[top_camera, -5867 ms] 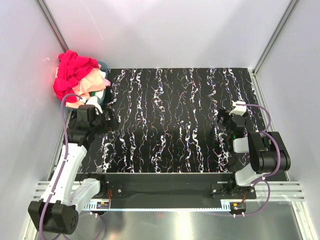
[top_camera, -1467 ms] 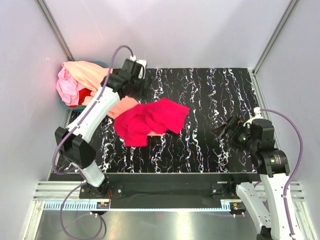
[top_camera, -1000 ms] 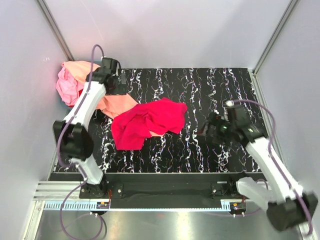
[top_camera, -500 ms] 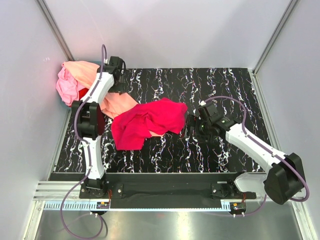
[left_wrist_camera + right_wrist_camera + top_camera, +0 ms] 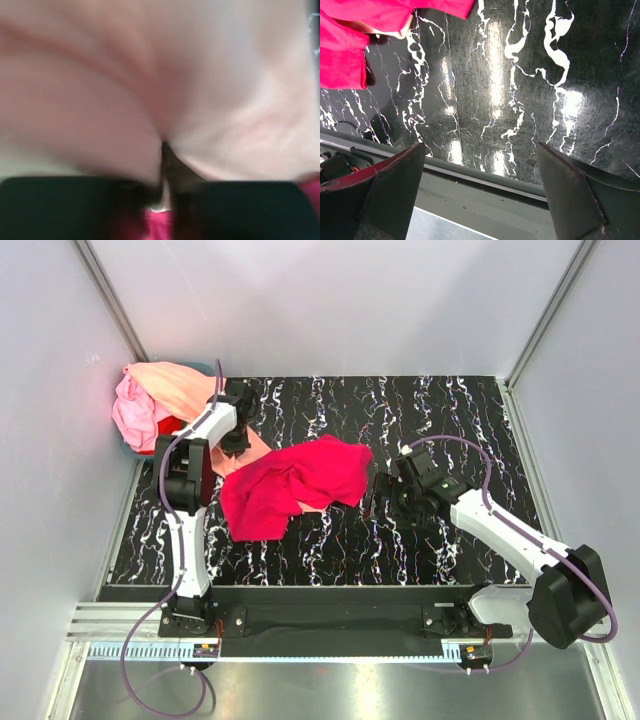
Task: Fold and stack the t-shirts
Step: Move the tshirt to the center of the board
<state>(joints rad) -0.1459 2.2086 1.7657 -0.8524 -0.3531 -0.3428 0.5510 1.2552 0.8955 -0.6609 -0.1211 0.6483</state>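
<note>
A crimson-red t-shirt (image 5: 300,483) lies crumpled on the black marbled table (image 5: 430,420), left of centre. A peach-orange t-shirt (image 5: 178,386) drapes from the pile at the back left corner down to the table, where its edge slips under the red one. My left gripper (image 5: 238,436) is shut on that peach cloth, which fills the left wrist view (image 5: 150,75) and is pinched between the jaws (image 5: 164,165). A pink t-shirt (image 5: 130,415) bunches in the pile. My right gripper (image 5: 380,496) stands open just right of the red shirt (image 5: 350,45), nothing between its fingers (image 5: 385,190).
The shirt pile sits in the back left corner against the white wall (image 5: 60,390). Aluminium posts and white walls enclose the table on three sides. The table's near edge and metal rail (image 5: 485,175) show under the right gripper.
The left gripper has come down from the back edge onto the peach shirt and shut on it. The right gripper has stayed open beside the red shirt.
</note>
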